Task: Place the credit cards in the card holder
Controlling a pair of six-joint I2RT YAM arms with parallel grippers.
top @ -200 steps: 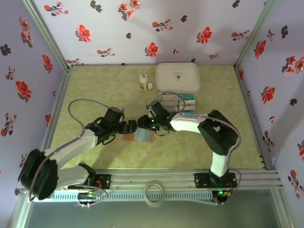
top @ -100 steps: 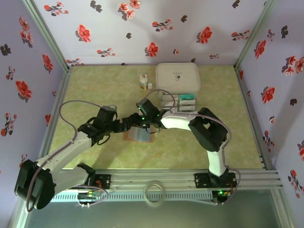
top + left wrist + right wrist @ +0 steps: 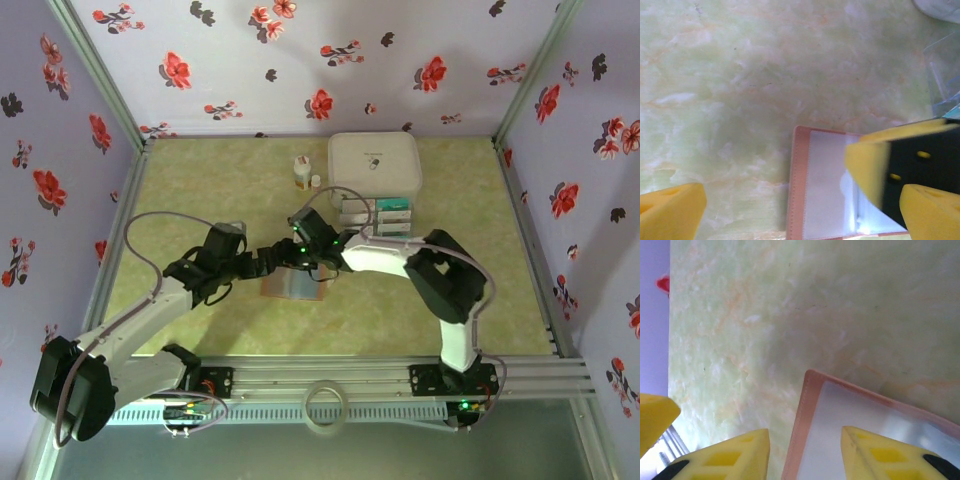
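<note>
Brown card holder (image 3: 292,286) is lying open mid-tabletop, long axis left-to-right; we're watching the right gripper (image 3: 805,450), part-spread, moving above it; the left gripper (image 3: 805,202) is hovering wide apart alongside.

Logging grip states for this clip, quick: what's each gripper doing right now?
Left gripper: open, holding nothing.
Right gripper: partly open, moving above the wallet, nothing gripped.

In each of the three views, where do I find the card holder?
Top external: the card holder lies open near the centre of the picture.
Left wrist: bottom middle, its brown edge facing left.
Right wrist: bottom right.
Shared landmark: the green marbled table under it.
</note>
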